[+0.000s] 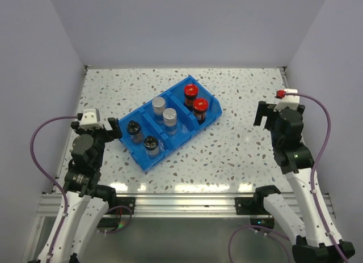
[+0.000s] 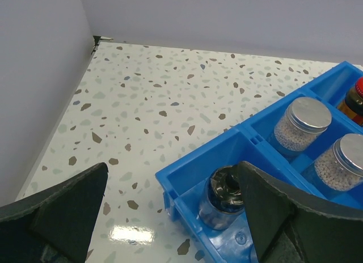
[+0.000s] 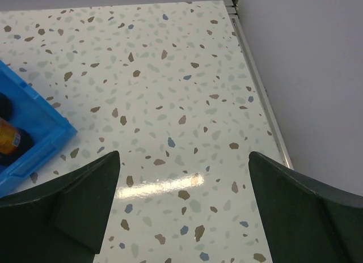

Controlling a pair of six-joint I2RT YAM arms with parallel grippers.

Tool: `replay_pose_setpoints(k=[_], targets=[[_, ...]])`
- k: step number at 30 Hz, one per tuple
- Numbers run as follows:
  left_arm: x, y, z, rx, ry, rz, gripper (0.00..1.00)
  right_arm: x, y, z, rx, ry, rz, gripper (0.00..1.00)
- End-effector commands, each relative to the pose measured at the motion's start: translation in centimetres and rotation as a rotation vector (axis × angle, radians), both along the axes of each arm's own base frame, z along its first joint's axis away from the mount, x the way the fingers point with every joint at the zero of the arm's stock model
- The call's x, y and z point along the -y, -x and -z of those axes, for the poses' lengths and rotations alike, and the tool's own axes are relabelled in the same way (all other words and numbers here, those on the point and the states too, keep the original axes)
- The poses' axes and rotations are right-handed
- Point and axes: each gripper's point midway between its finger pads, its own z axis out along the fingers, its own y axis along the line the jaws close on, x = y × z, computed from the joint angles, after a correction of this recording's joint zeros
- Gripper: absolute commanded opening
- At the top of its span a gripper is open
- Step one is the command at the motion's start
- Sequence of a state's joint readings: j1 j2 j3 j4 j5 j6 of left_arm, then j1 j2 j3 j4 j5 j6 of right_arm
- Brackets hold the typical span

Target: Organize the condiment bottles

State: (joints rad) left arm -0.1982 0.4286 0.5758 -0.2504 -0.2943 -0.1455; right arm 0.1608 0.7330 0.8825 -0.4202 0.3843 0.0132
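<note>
A blue three-compartment bin (image 1: 209,122) sits mid-table and holds all six bottles. Two red-capped bottles (image 1: 191,93) stand in its far compartment, two silver-capped bottles (image 1: 169,118) in the middle one, two black-capped bottles (image 1: 150,143) in the near one. My left gripper (image 1: 98,128) is open and empty, just left of the bin. In the left wrist view a black-capped bottle (image 2: 224,195) stands beside the right finger, with the silver-capped bottles (image 2: 300,124) behind it. My right gripper (image 1: 270,114) is open and empty, well right of the bin; the bin's corner (image 3: 42,141) shows at that wrist view's left.
The speckled table (image 1: 244,149) is walled at the back and both sides. A metal rail (image 1: 181,203) runs along the near edge by the arm bases. The table's right edge strip (image 3: 258,87) meets the side wall.
</note>
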Motion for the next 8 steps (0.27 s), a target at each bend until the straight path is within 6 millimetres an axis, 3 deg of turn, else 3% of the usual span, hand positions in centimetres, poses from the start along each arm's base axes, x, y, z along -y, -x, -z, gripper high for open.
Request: replay_pose_setpoints(k=[1,8], targets=[[0.08,-0.26,-0.8,0.027,-0.001,0.002,1.0,0.41,-0.12,-0.54,0.047,-0.034,0.044,0.99],[0.02,-0.33,-0.62,0.02,-0.003,-0.003,1.0,-0.04,-0.6,0.18,0.035,-0.014,0.009,0.99]])
